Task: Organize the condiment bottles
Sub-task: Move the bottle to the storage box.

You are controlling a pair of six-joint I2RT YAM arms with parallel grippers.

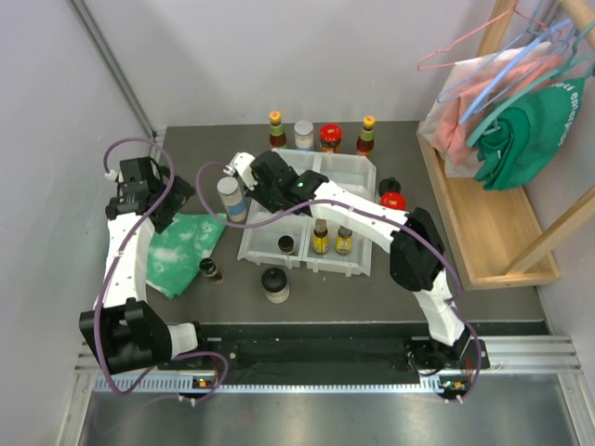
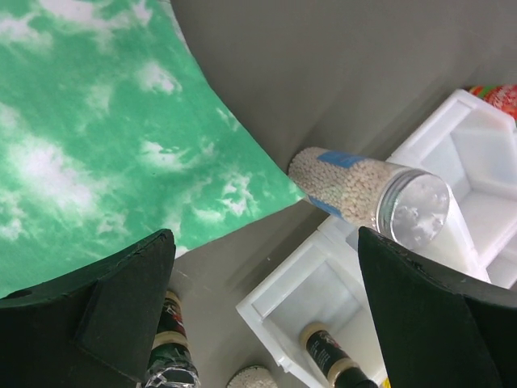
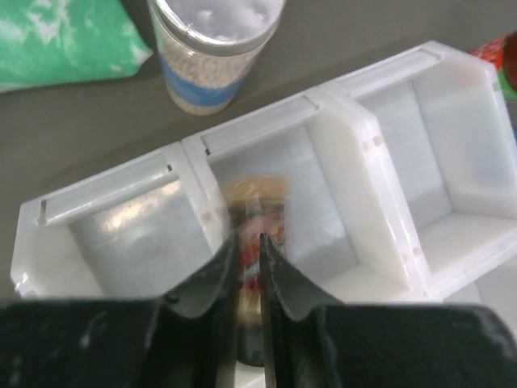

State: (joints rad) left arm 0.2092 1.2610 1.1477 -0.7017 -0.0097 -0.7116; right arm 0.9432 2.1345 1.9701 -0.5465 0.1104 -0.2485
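Obs: left jaws spread wide, empty, hovering over the green cloth (image 2: 97, 121). Ahead of them, off toward their right finger, stands the pale-lidded jar (image 2: 363, 190), upright on the worktop (image 2: 323, 73). It is touching or just beside the white tray (image 2: 279, 311) wall; cannot tell which. Long axis vertical, so a side grasp fits.

The right jaws are pinched to a slit over the tray's middle compartment. A blurred yellow-capped bottle (image 3: 254, 194) shows in the slit, not gripped, merely below. The jar sits just beyond their tips.

Judgement: left arm better placed for the jar. Open room on its cloth side; the tray wall crowds the other.
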